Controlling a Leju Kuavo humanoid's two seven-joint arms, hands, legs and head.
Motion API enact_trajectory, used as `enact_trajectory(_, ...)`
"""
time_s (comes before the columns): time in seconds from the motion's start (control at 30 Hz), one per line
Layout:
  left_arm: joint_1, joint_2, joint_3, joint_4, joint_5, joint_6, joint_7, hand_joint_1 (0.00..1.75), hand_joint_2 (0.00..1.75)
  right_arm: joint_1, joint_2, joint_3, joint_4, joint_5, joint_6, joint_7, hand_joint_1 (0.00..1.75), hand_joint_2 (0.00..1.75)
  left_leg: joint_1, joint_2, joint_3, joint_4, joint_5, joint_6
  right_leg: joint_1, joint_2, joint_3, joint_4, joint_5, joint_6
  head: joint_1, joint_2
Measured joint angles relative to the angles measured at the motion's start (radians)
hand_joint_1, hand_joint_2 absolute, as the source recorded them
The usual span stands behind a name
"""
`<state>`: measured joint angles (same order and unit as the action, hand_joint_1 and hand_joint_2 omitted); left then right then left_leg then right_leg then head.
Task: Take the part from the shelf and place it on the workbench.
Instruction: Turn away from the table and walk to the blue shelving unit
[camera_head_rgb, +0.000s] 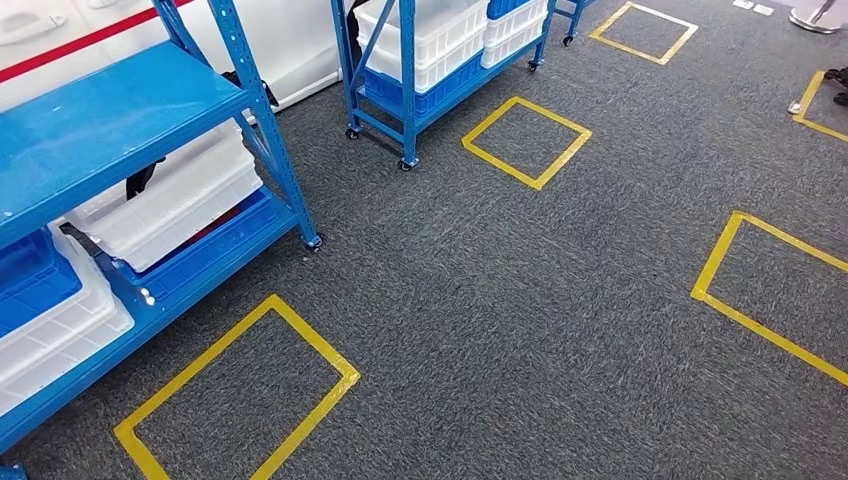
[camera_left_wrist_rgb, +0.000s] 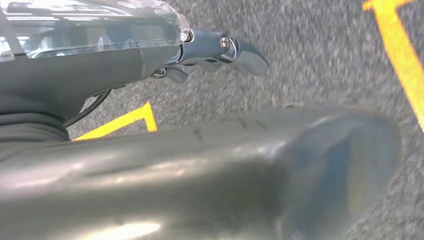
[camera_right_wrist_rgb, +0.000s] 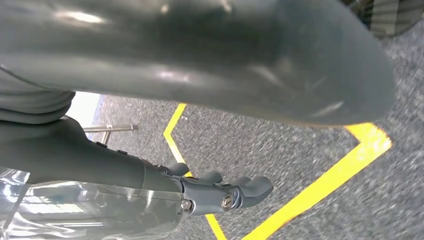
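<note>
Part not identifiable. Two blue shelves: near shelf (camera_head_rgb: 120, 110) at left, far shelf (camera_head_rgb: 410, 70) behind, both carrying white bins (camera_head_rgb: 170, 195). Grey carpet (camera_head_rgb: 520, 290) with five yellow tape squares (camera_head_rgb: 240, 400). Left hand (camera_left_wrist_rgb: 220, 50) and right hand (camera_right_wrist_rgb: 225, 192) hang over carpet, fingers extended, holding nothing.

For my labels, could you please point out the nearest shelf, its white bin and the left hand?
Shelf (camera_head_rgb: 100, 110), head view, top deck.
White bin (camera_head_rgb: 175, 200), head view, side wall.
Left hand (camera_left_wrist_rgb: 220, 52), left wrist view, fingers.
</note>
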<state>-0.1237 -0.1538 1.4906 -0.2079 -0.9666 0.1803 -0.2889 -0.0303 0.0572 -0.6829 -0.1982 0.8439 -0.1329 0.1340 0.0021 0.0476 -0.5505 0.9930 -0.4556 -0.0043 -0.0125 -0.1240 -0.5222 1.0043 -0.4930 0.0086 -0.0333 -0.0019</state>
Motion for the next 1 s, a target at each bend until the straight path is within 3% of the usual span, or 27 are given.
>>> enact_trajectory(0.03, 0.001, 0.005, 0.002, 0.0, 0.002, -0.004, 0.0, 0.0, 0.0, -0.002, 0.002, 0.003, 0.0, 0.002, -0.002, -0.003, 0.0, 0.0, 0.001, -0.011, 0.004, -0.006, 0.004, 0.006, -0.003, 0.007, 0.003, 0.003, -0.006, 0.007, 0.0, 0.0)
enact_trajectory(0.1, 0.001, 0.012, 0.005, 0.0, 0.005, -0.01, -0.001, 0.0, 0.0, -0.002, 0.006, 0.007, 0.0, 0.004, -0.006, -0.008, 0.0, 0.0, 0.005, -0.033, 0.012, -0.017, 0.013, 0.02, -0.008, 0.055, -0.015, 0.057, -0.047, 0.015, 0.002, 0.0)
enact_trajectory(0.17, 0.0, 0.016, 0.008, 0.0, 0.006, -0.016, -0.001, 0.0, 0.0, 0.002, 0.01, 0.01, 0.001, 0.004, -0.008, -0.012, 0.0, 0.0, 0.004, -0.054, 0.01, -0.019, 0.017, 0.026, -0.01, 0.108, -0.078, 0.187, -0.115, 0.018, 0.004, 0.0)
enact_trajectory(0.2, 0.001, 0.017, 0.01, 0.0, 0.007, -0.017, -0.001, 0.0, 0.0, 0.003, 0.01, 0.011, 0.001, 0.004, -0.008, -0.012, 0.0, 0.0, 0.003, -0.067, 0.009, -0.018, 0.017, 0.027, -0.01, 0.117, -0.112, 0.25, -0.136, 0.018, 0.005, 0.0)
enact_trajectory(0.23, 0.002, 0.018, 0.012, 0.0, 0.007, -0.018, -0.001, 0.0, 0.0, 0.005, 0.011, 0.011, 0.001, 0.004, -0.008, -0.013, 0.0, 0.0, 0.001, -0.082, 0.008, -0.017, 0.017, 0.028, -0.01, 0.121, -0.134, 0.285, -0.137, 0.017, 0.005, 0.0)
enact_trajectory(0.27, 0.002, 0.019, 0.014, 0.0, 0.007, -0.019, -0.001, 0.0, 0.0, 0.006, 0.011, 0.011, 0.001, 0.004, -0.008, -0.014, 0.0, 0.0, 0.0, -0.097, 0.009, -0.015, 0.016, 0.028, -0.01, 0.123, -0.138, 0.28, -0.117, 0.016, 0.005, 0.0)
enact_trajectory(0.3, 0.003, 0.02, 0.016, 0.0, 0.008, -0.021, -0.002, 0.0, 0.0, 0.007, 0.011, 0.012, 0.001, 0.004, -0.008, -0.017, 0.0, 0.0, 0.0, -0.112, 0.01, -0.014, 0.015, 0.026, -0.01, 0.127, -0.124, 0.237, -0.079, 0.013, 0.005, 0.0)
enact_trajectory(0.37, 0.003, 0.022, 0.018, 0.0, 0.008, -0.027, -0.004, 0.0, 0.0, 0.008, 0.011, 0.012, 0.001, 0.004, -0.008, -0.023, 0.0, 0.0, -0.001, -0.138, 0.01, -0.008, 0.012, 0.021, -0.01, 0.161, -0.07, 0.098, -0.003, 0.005, 0.005, 0.0)
enact_trajectory(0.43, 0.003, 0.025, 0.018, 0.0, 0.006, -0.032, -0.006, 0.0, 0.0, 0.008, 0.011, 0.013, 0.001, 0.003, -0.008, -0.028, 0.0, 0.0, -0.002, -0.159, 0.006, -0.003, 0.008, 0.012, -0.008, 0.187, -0.039, 0.021, 0.026, -0.001, 0.005, 0.0)
enact_trajectory(0.47, 0.003, 0.026, 0.019, 0.0, 0.006, -0.033, -0.007, 0.0, 0.0, 0.008, 0.012, 0.013, 0.001, 0.003, -0.008, -0.029, 0.0, 0.0, -0.001, -0.168, 0.003, -0.003, 0.008, 0.006, -0.006, 0.187, -0.037, 0.016, 0.023, -0.004, 0.004, 0.0)
enact_trajectory(0.53, 0.008, 0.03, 0.019, 0.0, 0.005, -0.033, -0.008, 0.0, 0.0, 0.005, 0.014, 0.013, 0.001, 0.002, -0.008, -0.031, 0.0, 0.0, 0.001, -0.175, -0.001, -0.001, 0.006, -0.005, -0.007, 0.165, -0.034, 0.01, 0.025, -0.013, 0.004, 0.0)
enact_trajectory(0.6, 0.011, 0.034, 0.019, 0.0, 0.004, -0.033, -0.009, 0.0, 0.0, 0.005, 0.016, 0.014, 0.001, 0.001, -0.009, -0.032, 0.0, 0.0, -0.001, -0.131, -0.023, 0.046, -0.026, -0.012, -0.01, 0.14, -0.029, 0.001, 0.027, -0.028, 0.001, 0.0)
enact_trajectory(0.67, 0.009, 0.036, 0.019, 0.0, 0.003, -0.034, -0.009, 0.0, 0.0, 0.009, 0.018, 0.014, 0.001, 0.0, -0.01, -0.032, 0.0, 0.0, 0.001, -0.075, -0.084, 0.173, -0.095, -0.019, -0.008, 0.114, -0.027, -0.001, 0.026, -0.037, -0.002, 0.0)
enact_trajectory(0.73, 0.009, 0.036, 0.019, 0.0, 0.003, -0.034, -0.009, 0.0, 0.0, 0.012, 0.018, 0.014, 0.001, 0.0, -0.01, -0.032, 0.0, 0.0, 0.006, -0.058, -0.14, 0.286, -0.135, -0.026, -0.006, 0.086, -0.026, 0.0, 0.023, -0.038, -0.002, 0.0)
enact_trajectory(0.77, 0.01, 0.037, 0.019, 0.0, 0.002, -0.035, -0.009, 0.0, 0.0, 0.012, 0.019, 0.013, 0.001, 0.0, -0.01, -0.032, 0.0, 0.0, 0.007, -0.056, -0.143, 0.293, -0.126, -0.028, -0.005, 0.073, -0.025, 0.0, 0.021, -0.037, -0.002, 0.0)
enact_trajectory(0.8, 0.011, 0.038, 0.019, 0.0, 0.002, -0.035, -0.01, 0.0, 0.0, 0.011, 0.019, 0.014, 0.001, 0.0, -0.01, -0.032, 0.0, 0.0, 0.008, -0.05, -0.124, 0.257, -0.099, -0.028, -0.005, 0.06, -0.022, 0.0, 0.018, -0.036, -0.002, 0.0)
enact_trajectory(0.83, 0.012, 0.039, 0.019, 0.0, 0.002, -0.035, -0.01, 0.0, 0.0, 0.011, 0.02, 0.014, 0.001, 0.0, -0.01, -0.032, 0.0, 0.0, 0.009, -0.036, -0.085, 0.186, -0.062, -0.027, -0.005, 0.048, -0.018, 0.001, 0.016, -0.033, -0.002, 0.0)
enact_trajectory(0.9, 0.011, 0.042, 0.019, 0.0, 0.001, -0.037, -0.012, 0.0, 0.0, 0.011, 0.022, 0.014, 0.001, 0.0, -0.01, -0.032, 0.0, 0.0, 0.004, 0.007, -0.014, 0.048, -0.012, -0.018, -0.001, 0.028, -0.009, 0.003, 0.009, -0.024, -0.002, 0.0)
enact_trajectory(0.97, 0.009, 0.043, 0.019, 0.0, 0.001, -0.039, -0.014, 0.0, 0.0, 0.009, 0.022, 0.014, 0.001, 0.0, -0.01, -0.034, 0.0, 0.0, -0.001, 0.023, 0.006, 0.002, -0.005, -0.008, 0.003, 0.01, -0.003, 0.004, 0.003, -0.013, -0.001, 0.0)
enact_trajectory(1.0, 0.01, 0.044, 0.019, 0.0, 0.001, -0.04, -0.014, 0.0, 0.0, 0.007, 0.023, 0.014, 0.001, 0.0, -0.01, -0.034, 0.0, 0.0, -0.002, 0.011, 0.005, 0.001, -0.004, -0.004, 0.003, 0.001, 0.001, 0.003, 0.001, -0.007, -0.001, 0.0)
